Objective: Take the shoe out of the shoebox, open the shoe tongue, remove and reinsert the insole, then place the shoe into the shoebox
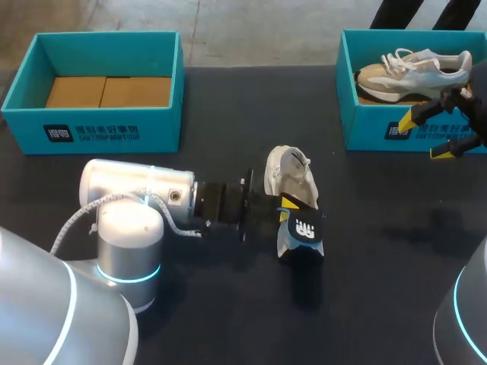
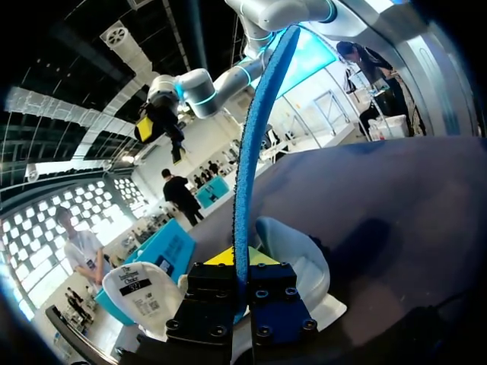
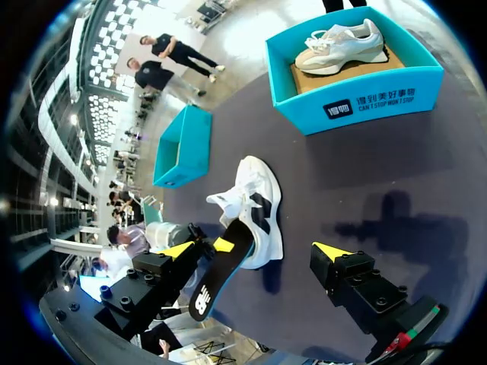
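1. The left hand (image 1: pixel 284 213) is closed on the insole (image 1: pixel 304 234), at the middle of the surface (image 1: pixel 380 289).
2. The shoe (image 1: pixel 291 176) lies just beyond it, its long axis running from far edge to near edge, upright on its sole.
3. The right hand (image 1: pixel 428 135) stands open, well apart, beside the right shoebox (image 1: pixel 365 125); the left one is nearer.

A second teal box (image 1: pixel 365 129), in which a beige-and-white sneaker (image 1: pixel 411 72) is held, is seen at the dark worktop's (image 1: pixel 380 266) far right corner.
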`<state>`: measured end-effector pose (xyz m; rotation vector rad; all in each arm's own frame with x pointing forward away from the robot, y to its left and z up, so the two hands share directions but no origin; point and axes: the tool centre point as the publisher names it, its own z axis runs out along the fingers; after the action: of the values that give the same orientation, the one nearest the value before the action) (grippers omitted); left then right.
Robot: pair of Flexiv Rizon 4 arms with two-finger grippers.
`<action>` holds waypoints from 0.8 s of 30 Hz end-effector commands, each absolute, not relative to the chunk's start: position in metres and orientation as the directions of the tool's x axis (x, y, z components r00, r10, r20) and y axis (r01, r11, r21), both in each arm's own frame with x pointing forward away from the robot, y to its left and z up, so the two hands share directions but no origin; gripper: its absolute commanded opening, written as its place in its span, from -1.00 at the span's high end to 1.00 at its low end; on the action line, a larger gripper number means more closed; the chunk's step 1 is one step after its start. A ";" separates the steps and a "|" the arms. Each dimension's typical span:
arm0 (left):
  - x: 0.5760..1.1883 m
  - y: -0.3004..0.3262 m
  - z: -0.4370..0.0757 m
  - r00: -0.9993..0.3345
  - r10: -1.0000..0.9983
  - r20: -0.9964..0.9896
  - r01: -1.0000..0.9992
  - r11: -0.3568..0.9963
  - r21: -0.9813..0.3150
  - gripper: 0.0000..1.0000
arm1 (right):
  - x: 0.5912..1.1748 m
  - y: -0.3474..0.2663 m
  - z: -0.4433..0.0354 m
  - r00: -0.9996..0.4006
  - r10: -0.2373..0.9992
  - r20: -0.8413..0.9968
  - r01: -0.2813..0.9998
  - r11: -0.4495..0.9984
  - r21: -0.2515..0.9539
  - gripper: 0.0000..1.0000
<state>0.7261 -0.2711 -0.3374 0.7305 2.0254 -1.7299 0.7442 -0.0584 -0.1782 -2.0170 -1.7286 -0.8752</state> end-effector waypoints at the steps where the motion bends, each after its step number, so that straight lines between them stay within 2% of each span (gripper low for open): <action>1: 0.728 -0.274 -0.339 -0.795 0.140 -0.590 0.605 0.118 -0.787 1.00 | 0.744 -0.058 -0.179 0.071 0.761 0.645 0.971 -0.201 0.131 -1.00; 24: 0.748 -0.272 -0.350 -0.802 0.156 -0.576 0.596 0.153 -0.788 1.00 | 0.744 -0.058 -0.179 0.071 0.761 0.645 0.971 -0.201 0.131 -1.00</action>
<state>0.7444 -0.2699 -0.3483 0.7149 2.0685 -1.6931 0.7442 -0.0584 -0.1782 -2.0169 -1.7286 -0.8752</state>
